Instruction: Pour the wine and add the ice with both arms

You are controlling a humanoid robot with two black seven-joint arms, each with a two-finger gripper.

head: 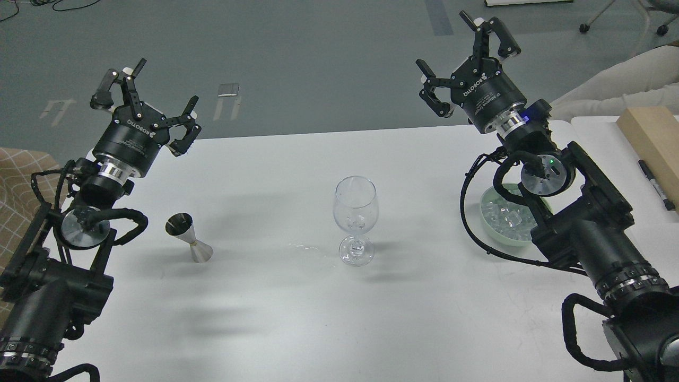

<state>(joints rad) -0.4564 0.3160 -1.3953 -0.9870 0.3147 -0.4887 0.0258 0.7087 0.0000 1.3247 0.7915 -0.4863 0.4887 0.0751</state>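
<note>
A clear wine glass (pixel 355 220) stands upright at the table's middle, with nothing inside its bowl. A steel jigger (pixel 189 237) stands left of it. A pale green bowl (pixel 490 215) of ice (pixel 506 218) sits at the right, partly hidden behind my right arm. My left gripper (pixel 143 98) is open and empty, raised above the table's far left edge. My right gripper (pixel 467 58) is open and empty, raised above the far right edge, beyond the bowl.
A small wet streak (pixel 305 248) lies on the white table (pixel 265 318) left of the glass's foot. A wooden block (pixel 655 140) and a black marker (pixel 655 183) lie at the far right. A checked cloth (pixel 16 180) shows at the left edge.
</note>
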